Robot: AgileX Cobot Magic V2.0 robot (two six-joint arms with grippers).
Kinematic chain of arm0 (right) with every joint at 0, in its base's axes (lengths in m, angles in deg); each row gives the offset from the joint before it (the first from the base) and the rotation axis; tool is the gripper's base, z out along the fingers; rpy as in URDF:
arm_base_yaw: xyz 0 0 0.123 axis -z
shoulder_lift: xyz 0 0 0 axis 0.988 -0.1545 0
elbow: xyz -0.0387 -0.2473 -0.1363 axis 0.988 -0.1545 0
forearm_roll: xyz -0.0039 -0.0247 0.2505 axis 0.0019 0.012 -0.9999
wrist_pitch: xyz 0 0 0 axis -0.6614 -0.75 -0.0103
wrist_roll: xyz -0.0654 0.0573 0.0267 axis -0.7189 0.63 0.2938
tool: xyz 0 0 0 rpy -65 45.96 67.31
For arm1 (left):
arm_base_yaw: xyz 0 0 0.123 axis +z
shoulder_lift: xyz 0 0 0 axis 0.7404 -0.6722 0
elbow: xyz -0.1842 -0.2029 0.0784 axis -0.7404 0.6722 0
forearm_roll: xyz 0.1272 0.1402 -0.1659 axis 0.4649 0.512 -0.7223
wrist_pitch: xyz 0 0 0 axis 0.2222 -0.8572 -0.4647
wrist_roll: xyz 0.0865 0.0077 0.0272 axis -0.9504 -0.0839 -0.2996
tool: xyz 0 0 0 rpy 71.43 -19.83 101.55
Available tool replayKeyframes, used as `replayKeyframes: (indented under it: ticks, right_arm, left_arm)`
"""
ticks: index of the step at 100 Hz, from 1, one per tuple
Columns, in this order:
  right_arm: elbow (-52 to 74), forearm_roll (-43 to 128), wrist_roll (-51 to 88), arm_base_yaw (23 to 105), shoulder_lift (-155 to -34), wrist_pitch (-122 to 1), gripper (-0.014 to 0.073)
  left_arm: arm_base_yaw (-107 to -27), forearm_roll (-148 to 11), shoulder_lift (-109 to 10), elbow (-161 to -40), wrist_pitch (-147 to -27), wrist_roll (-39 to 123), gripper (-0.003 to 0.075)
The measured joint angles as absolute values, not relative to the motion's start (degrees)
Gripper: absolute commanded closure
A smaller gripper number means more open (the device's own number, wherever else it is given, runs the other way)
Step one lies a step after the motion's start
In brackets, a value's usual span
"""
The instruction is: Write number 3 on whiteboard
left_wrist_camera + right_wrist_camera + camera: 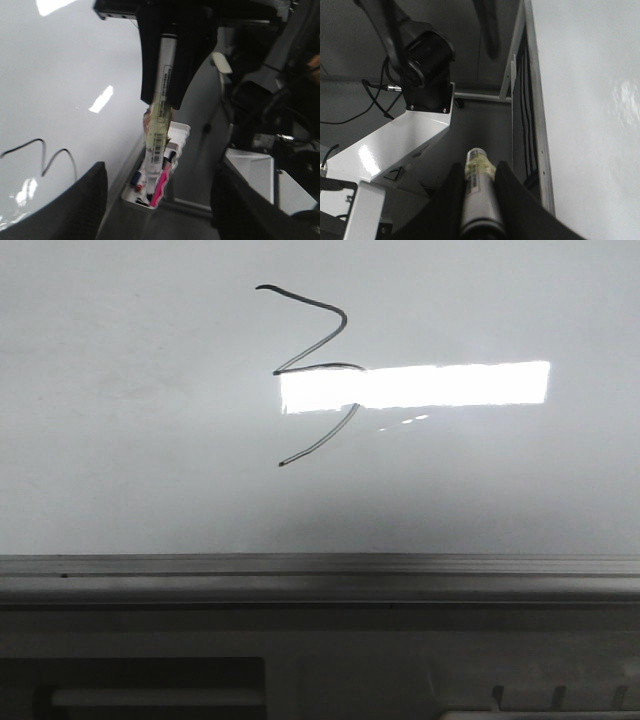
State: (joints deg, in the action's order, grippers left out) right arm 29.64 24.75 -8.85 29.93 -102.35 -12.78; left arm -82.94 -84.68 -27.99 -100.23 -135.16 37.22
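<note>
The whiteboard (150,440) fills the front view. A thin dark angular number 3 (342,313) is drawn on it, partly crossed by a bright light reflection. No gripper shows in the front view. My right gripper (480,170) is shut on a marker (479,195), off the board beside its edge rail. The left wrist view shows that marker (161,110) hanging tip-down over a white tray (182,135) of pens. My left gripper (160,215) is open wide and empty. Part of the 3 (40,140) shows there too.
A grey metal rail (320,565) runs along the board's near edge, with a dark slotted ledge (320,640) below it. The left arm's white link and black joint (427,55) stand close to the right gripper. Cables and frames lie off the board.
</note>
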Motion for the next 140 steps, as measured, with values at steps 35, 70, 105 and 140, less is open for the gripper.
replayKeyframes:
  ticks: [35, 70, 105, 140]
  right_arm:
    - [29.64, 24.86, -10.84, 25.27, -102.90, -17.77, 0.0635]
    - [29.64, 21.85, -10.84, 24.95, -102.90, -17.77, 0.0635]
    - [29.64, 20.01, -10.84, 24.95, -102.90, -17.77, 0.0635]
    - [29.64, 19.77, -10.84, 24.95, -102.90, -18.06, 0.0635]
  left_arm:
    - [-82.94, -87.54, -35.35, -102.33, -142.95, 36.42, 0.0447]
    - [-82.94, -87.67, -35.35, -102.38, -142.99, 36.32, 0.0591]
    - [-82.94, -87.67, -35.35, -102.38, -143.08, 36.32, 0.0605]
    - [-82.94, -83.46, -35.35, -102.38, -143.08, 36.44, 0.0409]
